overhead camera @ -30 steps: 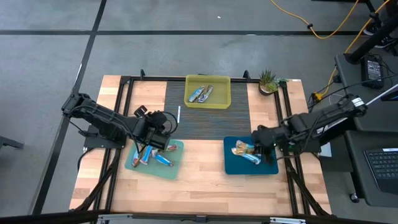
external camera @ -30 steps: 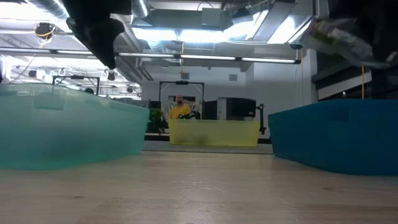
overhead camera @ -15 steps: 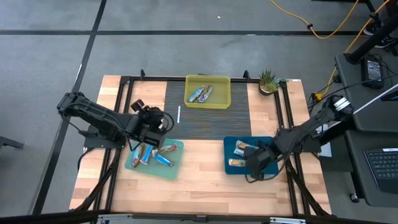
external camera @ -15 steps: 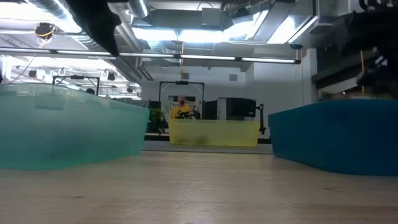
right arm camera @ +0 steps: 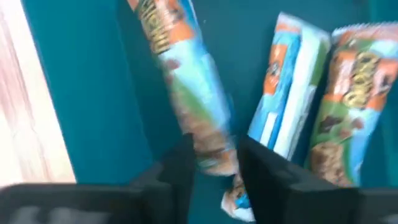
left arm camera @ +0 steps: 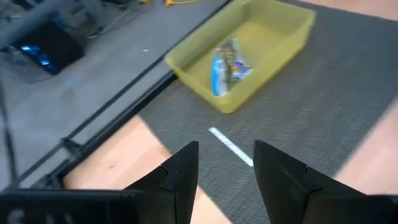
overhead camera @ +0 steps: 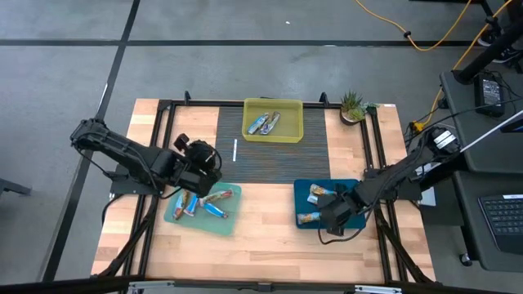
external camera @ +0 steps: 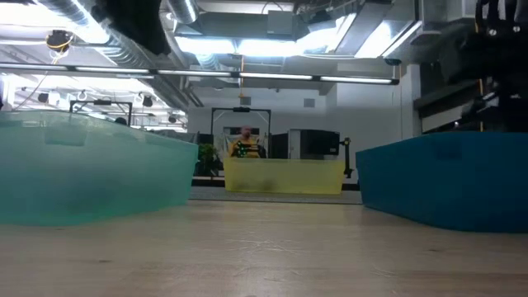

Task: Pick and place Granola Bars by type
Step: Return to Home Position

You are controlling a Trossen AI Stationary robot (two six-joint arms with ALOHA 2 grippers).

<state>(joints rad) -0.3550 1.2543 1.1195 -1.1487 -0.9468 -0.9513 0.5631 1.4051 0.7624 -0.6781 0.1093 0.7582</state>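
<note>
My right gripper (overhead camera: 321,216) is low in the dark teal tray (overhead camera: 300,202), letting go of a tan-and-orange granola bar (overhead camera: 308,217). Two more bars (overhead camera: 319,192), one bluish-white and one orange-green, lie on the tray floor at its far side. My left gripper (overhead camera: 212,158) hovers open and empty above the far edge of the light green tray (overhead camera: 234,220), which holds several blue and tan bars (overhead camera: 200,204). Silvery bars (overhead camera: 265,122) lie in the yellow bin (overhead camera: 288,135). In the left wrist view the gripper (left arm camera: 225,167) faces that bin (left arm camera: 273,43). My right gripper opens with the near end of the tan-and-orange bar (right arm camera: 214,155) between its two fingers (right arm camera: 181,167). The fingers come slanting down from the table's right and lie along the bar. The rest of the bar (right arm camera: 177,68) stretches away from the fingers, low over the tray floor.
A thin white stick (overhead camera: 234,151) lies on the dark mat between the green tray and the yellow bin. A small potted plant (overhead camera: 352,106) stands at the far right corner. Bare wood lies between the two near trays (overhead camera: 265,216). A person (external camera: 241,144) shows far behind the bin.
My right gripper has come down and toward the table's near and left edges, carrying the bar from above the tray into its near left part. My left gripper has risen.
</note>
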